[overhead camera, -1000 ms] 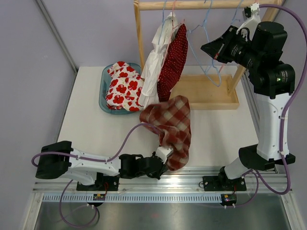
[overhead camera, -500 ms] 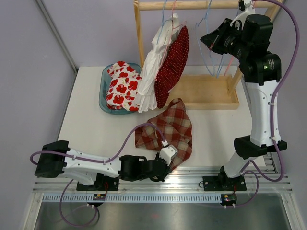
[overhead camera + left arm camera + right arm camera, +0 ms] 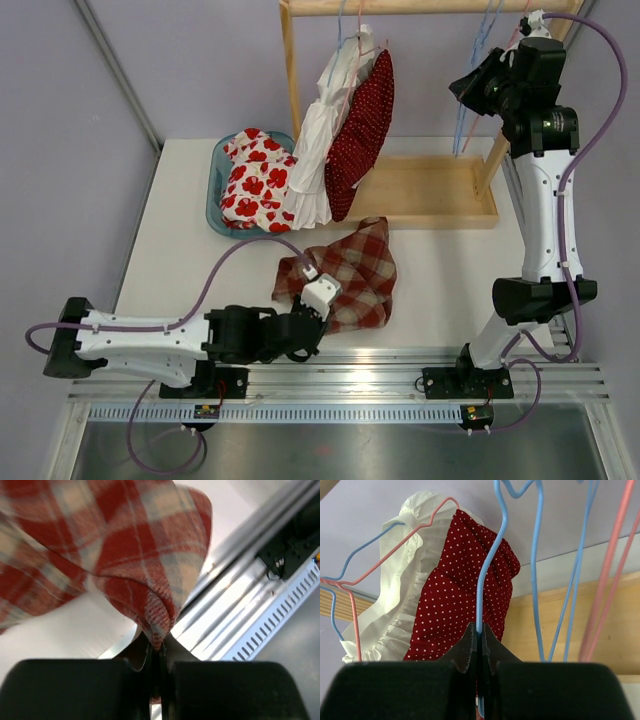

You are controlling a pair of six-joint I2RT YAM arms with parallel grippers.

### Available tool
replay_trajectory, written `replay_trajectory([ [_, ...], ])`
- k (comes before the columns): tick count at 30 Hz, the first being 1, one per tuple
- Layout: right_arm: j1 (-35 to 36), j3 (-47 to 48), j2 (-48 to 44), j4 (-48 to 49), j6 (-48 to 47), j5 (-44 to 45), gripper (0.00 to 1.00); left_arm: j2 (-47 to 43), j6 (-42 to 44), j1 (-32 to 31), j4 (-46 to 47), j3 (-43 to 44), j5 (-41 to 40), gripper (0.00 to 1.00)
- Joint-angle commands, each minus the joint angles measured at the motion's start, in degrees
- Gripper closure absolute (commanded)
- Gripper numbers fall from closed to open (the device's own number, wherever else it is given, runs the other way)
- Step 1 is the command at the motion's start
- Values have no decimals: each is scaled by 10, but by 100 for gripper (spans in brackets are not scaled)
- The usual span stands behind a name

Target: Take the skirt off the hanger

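Observation:
The red, cream and grey plaid skirt (image 3: 352, 272) lies crumpled on the white table, off any hanger. My left gripper (image 3: 314, 302) is shut on its near-left edge; the left wrist view shows a fold of the skirt (image 3: 135, 555) pinched between the jaws of the left gripper (image 3: 160, 645), above the table's metal front rail. My right gripper (image 3: 470, 82) is high at the right end of the wooden rack, shut on the bare blue wire hanger (image 3: 461, 118). The right wrist view shows the hanger wire (image 3: 492, 555) clamped in my right gripper (image 3: 480, 632).
A white frilled garment (image 3: 315, 150) and a red polka-dot garment (image 3: 362, 125) hang on the wooden rack (image 3: 430, 200). A blue basket (image 3: 216, 170) with red-flowered cloth (image 3: 255, 185) stands at back left. More blue and pink hangers (image 3: 607, 570) hang beside my right gripper.
The left arm drew the skirt's edge up and left, so it now lies more bunched on the table. The right arm swung the empty blue hanger down and right toward the rail.

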Motion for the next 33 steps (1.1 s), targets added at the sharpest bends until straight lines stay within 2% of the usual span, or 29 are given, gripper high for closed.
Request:
replay_trajectory([
  [1, 2, -54, -39, 51, 5, -23, 100, -43, 56, 42, -120, 98, -72, 100],
  [4, 0, -81, -54, 56, 1, -29, 100, -69, 122, 94, -173, 181, -96, 100],
  [5, 1, -84, -59, 53, 0, -30, 94, -72, 144, 132, -179, 199, -93, 100],
  [6, 0, -85, -61, 47, -4, -29, 83, -73, 165, 154, -183, 243, -93, 100],
  [7, 0, -88, -65, 45, -6, -29, 61, -68, 208, 177, -190, 262, -94, 100],
  [8, 1, -90, -68, 42, -9, -24, 15, -62, 232, 227, -189, 285, -89, 100],
  [9, -1, -98, -70, 37, -10, -17, 1, -52, 273, 255, -189, 324, -82, 100],
  [12, -2, -113, -89, 35, -19, -11, 0, -12, 321, 350, -183, 392, -40, 100],
  [16, -3, -160, -132, 38, -34, 9, 1, 62, 386, 443, -169, 559, 27, 100],
  [17, -4, -171, -140, 40, -36, 11, 1, 80, 392, 482, -169, 597, 39, 100],
  [19, -3, -203, -162, 49, -38, 11, 1, 153, 398, 522, -171, 667, 66, 100],
  [20, -5, -212, -168, 51, -39, 9, 1, 179, 397, 560, -175, 759, 89, 100],
  [22, -6, -239, -184, 55, -38, 5, 1, 274, 393, 594, -190, 864, 118, 100],
  [23, -6, -246, -189, 56, -35, 1, 1, 312, 390, 621, -191, 966, 133, 100],
  [25, -5, -273, -205, 61, -34, -9, 0, 388, 379, 644, -173, 1054, 145, 100],
  [26, -5, -283, -211, 63, -30, -13, 1, 394, 371, 666, -149, 1049, 159, 100],
  [27, -6, -303, -216, 67, -29, -17, 1, 391, 364, 679, -79, 1016, 175, 100],
  [28, -5, -314, -230, 71, -28, -29, 1, 364, 340, 689, -34, 973, 224, 100],
  [30, -5, -337, -246, 83, -28, -38, 1, 342, 320, 716, 48, 853, 265, 100],
  [31, -6, -359, -262, 87, -29, -47, 0, 348, 312, 726, 76, 838, 285, 100],
  [33, -5, -383, -275, 95, -32, -53, 1, 370, 303, 732, 58, 831, 289, 100],
])
